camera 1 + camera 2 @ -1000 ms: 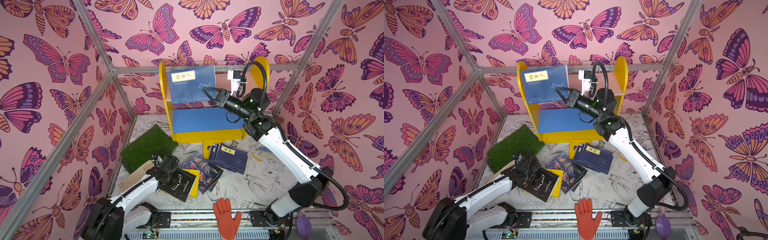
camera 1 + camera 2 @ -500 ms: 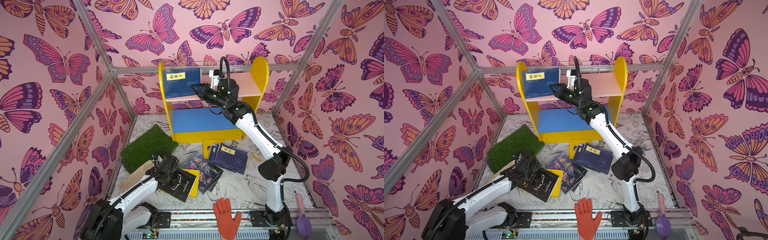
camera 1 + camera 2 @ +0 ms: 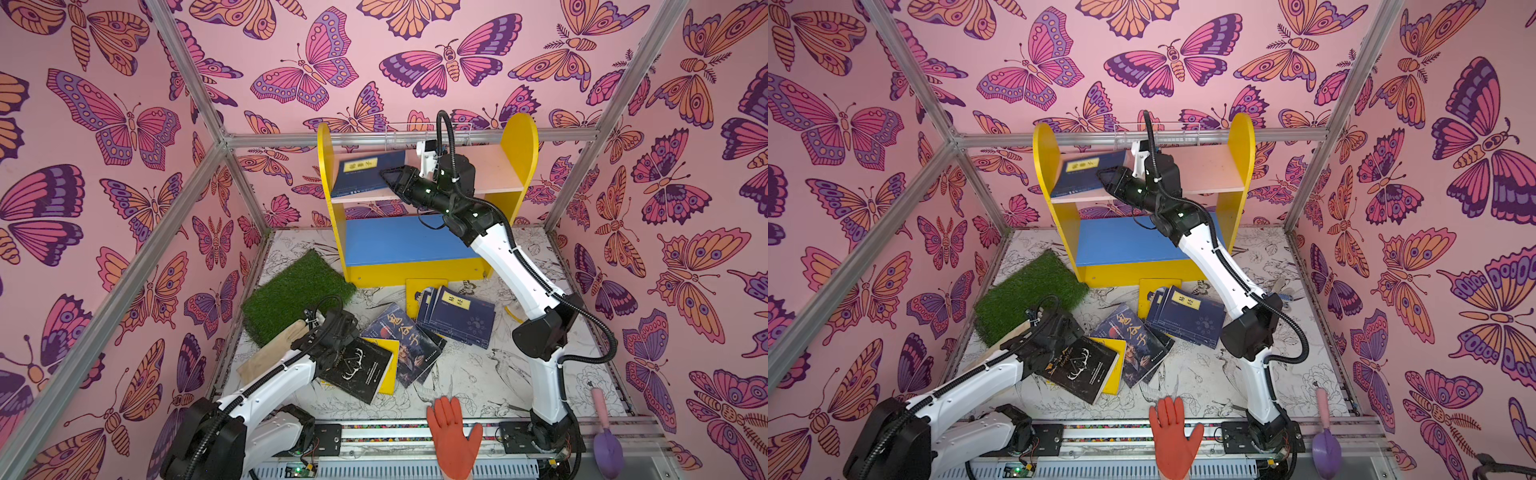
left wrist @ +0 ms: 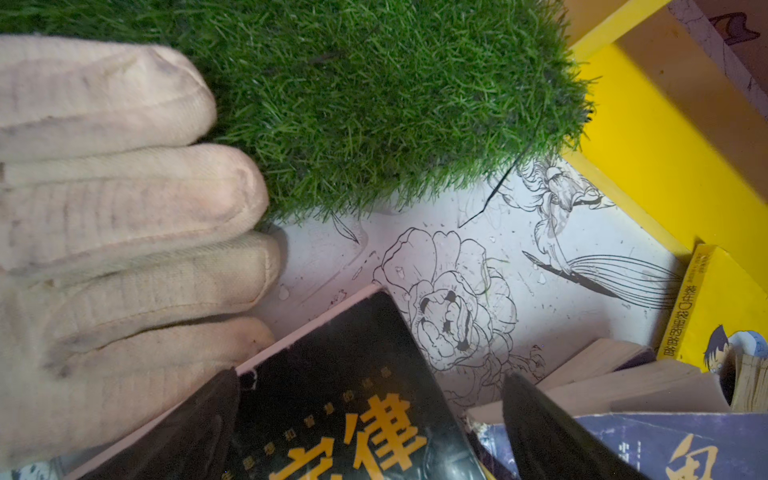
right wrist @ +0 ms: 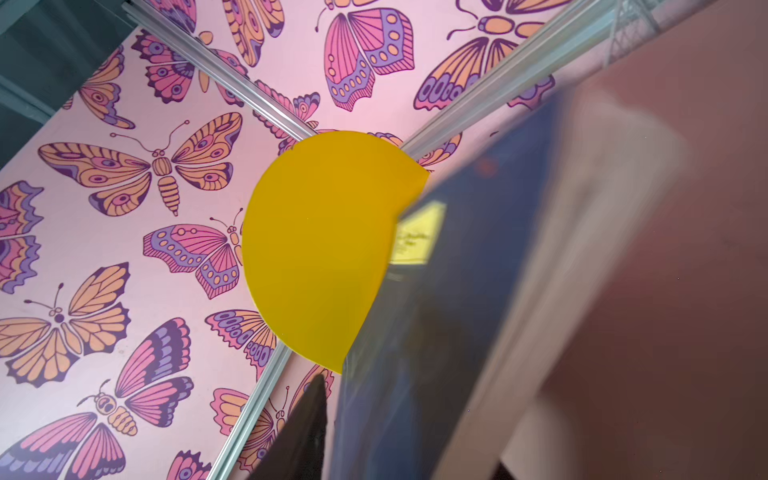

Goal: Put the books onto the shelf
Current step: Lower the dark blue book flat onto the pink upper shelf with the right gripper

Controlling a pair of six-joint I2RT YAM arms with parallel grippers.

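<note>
The shelf (image 3: pixel 519 137) (image 3: pixel 1239 137) stands at the back wall. A navy book (image 3: pixel 365 174) (image 3: pixel 1084 172) rests tilted at the left end of its pink upper board; in the right wrist view the navy book (image 5: pixel 457 291) is blurred. My right gripper (image 3: pixel 390 178) (image 3: pixel 1106 176) is at its right edge, open, with a gap between one of its fingers (image 5: pixel 307 415) and the cover. My left gripper (image 3: pixel 332 332) (image 4: pixel 374 432) hangs open astride a corner of the black antler book (image 3: pixel 361 370) (image 4: pixel 332 395). A portrait-cover book (image 3: pixel 407 345) and a navy stack (image 3: pixel 461 316) lie on the floor.
A green grass mat (image 3: pixel 295 291) (image 4: pixel 374 104) and a beige glove (image 3: pixel 274 345) (image 4: pixel 124 208) lie beside my left gripper. A yellow book (image 3: pixel 388 361) sits under the black one. An orange glove (image 3: pixel 453 436) and a purple scoop (image 3: pixel 606 444) lie at the front rail.
My right arm carried the navy book to the left end of the upper board, then its jaws parted and the book tipped over flatter. The left arm has not moved.
</note>
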